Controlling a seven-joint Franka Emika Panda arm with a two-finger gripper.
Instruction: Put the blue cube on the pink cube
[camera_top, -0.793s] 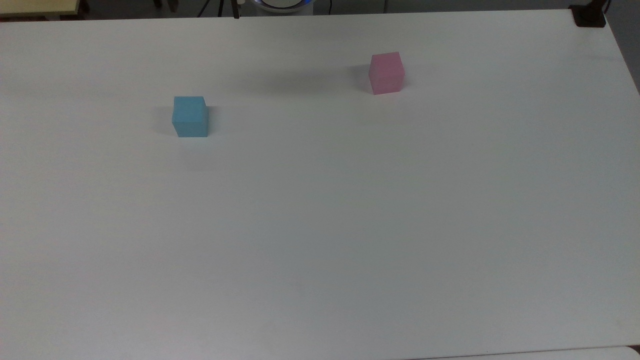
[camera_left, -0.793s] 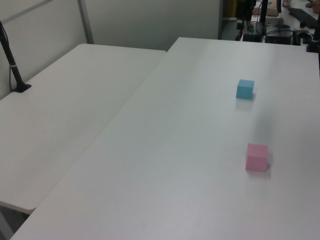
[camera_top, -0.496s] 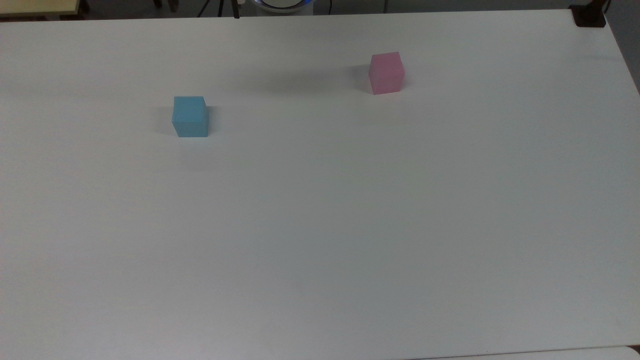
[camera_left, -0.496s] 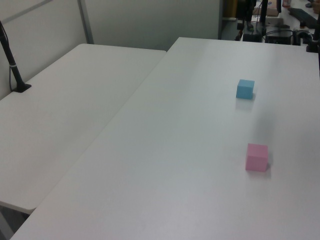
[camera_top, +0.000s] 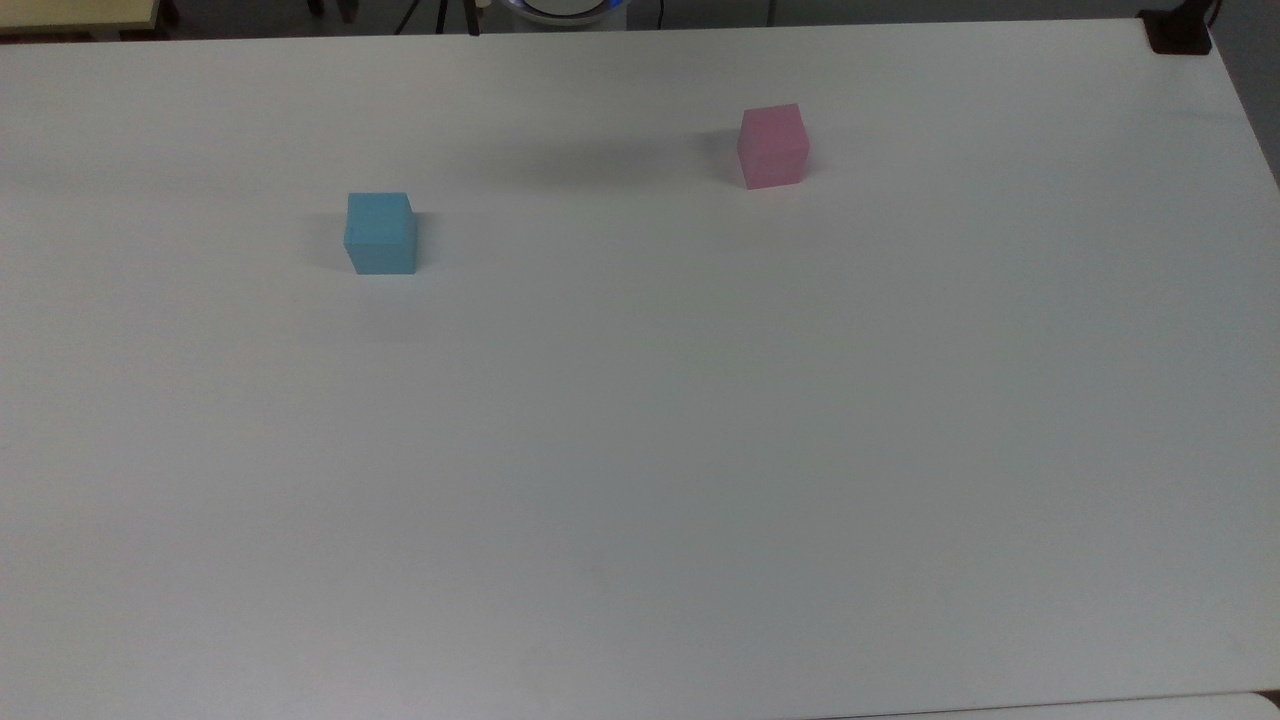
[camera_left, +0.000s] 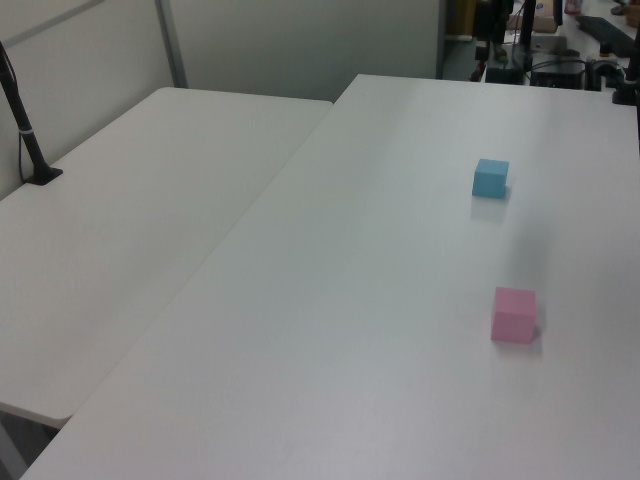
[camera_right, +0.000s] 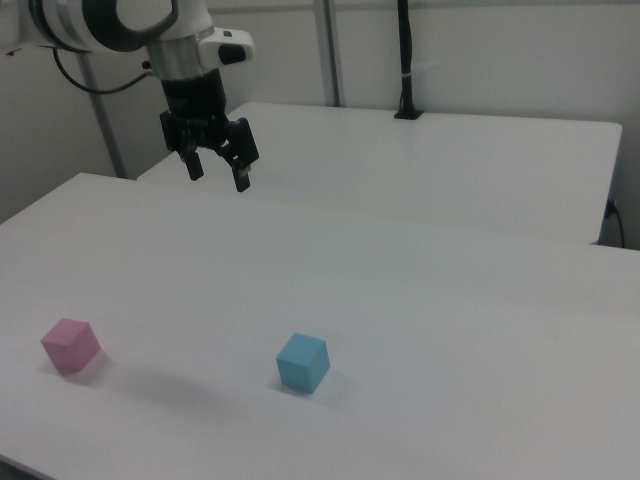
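The blue cube (camera_top: 381, 233) rests on the white table at the top view's left; it also appears as the blue cube (camera_left: 490, 178) and the blue cube (camera_right: 303, 362). The pink cube (camera_top: 773, 146) sits apart from it toward the top view's upper right, also the pink cube (camera_left: 514, 314) and the pink cube (camera_right: 70, 345). In the right view my gripper (camera_right: 218, 172) hangs open and empty, high above the table, up and left of the blue cube, up and right of the pink cube.
A second white table (camera_left: 130, 230) adjoins on the left view's left, carrying a black camera post (camera_left: 25, 130). A black clamp (camera_top: 1178, 30) sits at the top view's upper right corner. Cables and stands (camera_left: 545, 55) lie beyond the far edge.
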